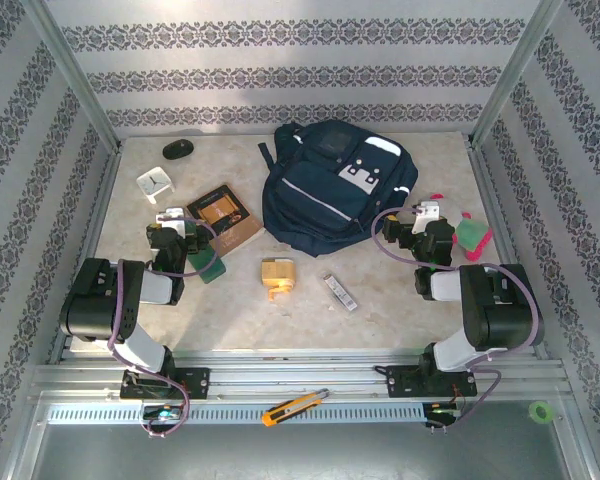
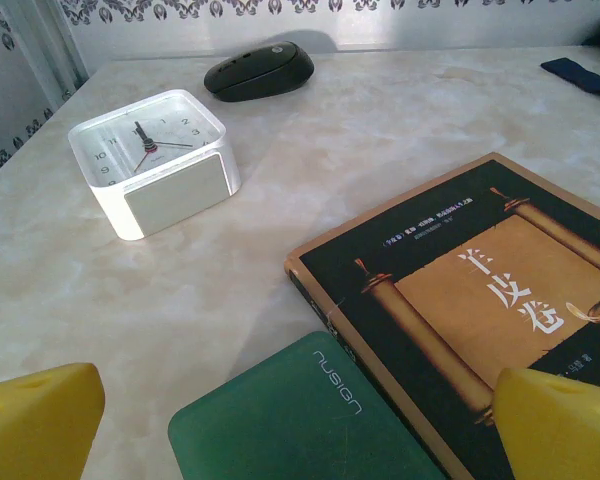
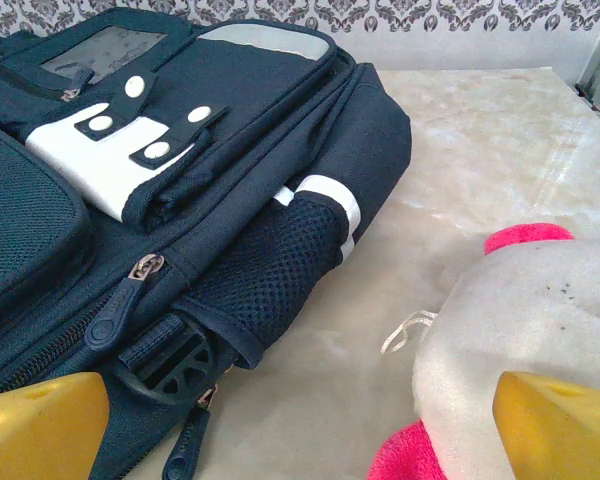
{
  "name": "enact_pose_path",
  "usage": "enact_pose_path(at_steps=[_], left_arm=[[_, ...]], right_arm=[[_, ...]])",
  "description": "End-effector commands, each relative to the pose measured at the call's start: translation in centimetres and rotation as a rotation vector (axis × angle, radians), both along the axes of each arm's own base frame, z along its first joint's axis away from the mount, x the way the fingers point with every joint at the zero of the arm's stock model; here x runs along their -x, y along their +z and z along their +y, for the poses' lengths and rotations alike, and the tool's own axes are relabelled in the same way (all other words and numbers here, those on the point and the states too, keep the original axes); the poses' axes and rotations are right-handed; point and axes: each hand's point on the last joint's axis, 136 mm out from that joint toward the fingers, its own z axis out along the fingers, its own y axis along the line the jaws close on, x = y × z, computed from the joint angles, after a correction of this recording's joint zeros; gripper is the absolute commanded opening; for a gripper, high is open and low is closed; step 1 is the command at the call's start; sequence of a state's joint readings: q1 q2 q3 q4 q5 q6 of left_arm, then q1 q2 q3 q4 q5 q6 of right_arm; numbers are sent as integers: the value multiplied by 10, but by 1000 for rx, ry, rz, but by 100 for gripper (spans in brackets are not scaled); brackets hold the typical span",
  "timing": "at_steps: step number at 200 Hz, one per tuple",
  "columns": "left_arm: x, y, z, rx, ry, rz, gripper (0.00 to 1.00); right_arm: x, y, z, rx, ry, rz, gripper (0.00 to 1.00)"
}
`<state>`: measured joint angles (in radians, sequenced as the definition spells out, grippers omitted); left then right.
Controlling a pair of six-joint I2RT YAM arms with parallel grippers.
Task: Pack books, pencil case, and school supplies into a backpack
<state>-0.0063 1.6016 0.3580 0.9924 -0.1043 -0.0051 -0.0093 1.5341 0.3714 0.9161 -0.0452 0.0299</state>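
Left hand [image 2: 300, 440] hangs low with its yellow fingers [image 2: 35, 420] apart and nothing between them, over the green pencil case [image 2: 270, 425], which lies hard against the near edge of the book [image 2: 480, 300]; whether the case laps onto the cover I cannot tell. A pinch here could catch case and book edge together, or push the flat case along the smooth surface [image 2: 230, 260] instead of lifting it. Right hand [image 3: 300, 430] is likewise spread and empty, between the backpack [image 3: 180, 180] and the plush toy [image 3: 520, 310], which sits close by one finger, so a careless close could take the toy rather than a zip pull [image 3: 145, 268]. The backpack lies flat at the far middle of the surface and its zips look drawn shut; if so, nothing goes in until one is opened, and the soft fabric may drag along with the pull. The tan block [image 1: 277, 277] and the silver bar [image 1: 340, 292] lie loose in front of the bag; the slim bar looks apt to slip a grip.
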Motion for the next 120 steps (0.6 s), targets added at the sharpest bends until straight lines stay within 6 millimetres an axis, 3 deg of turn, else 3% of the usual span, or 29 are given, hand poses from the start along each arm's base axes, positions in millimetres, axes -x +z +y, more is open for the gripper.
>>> enact_pose_path(at_steps=[1,120], left_arm=[[-5,5,-6,12,-22,-8,99],[-5,5,-7,13,-29,-7,99]], right_arm=[[-3,10,1,-6,4,-31,98],[-4,11,1,-6,4,-32,98]])
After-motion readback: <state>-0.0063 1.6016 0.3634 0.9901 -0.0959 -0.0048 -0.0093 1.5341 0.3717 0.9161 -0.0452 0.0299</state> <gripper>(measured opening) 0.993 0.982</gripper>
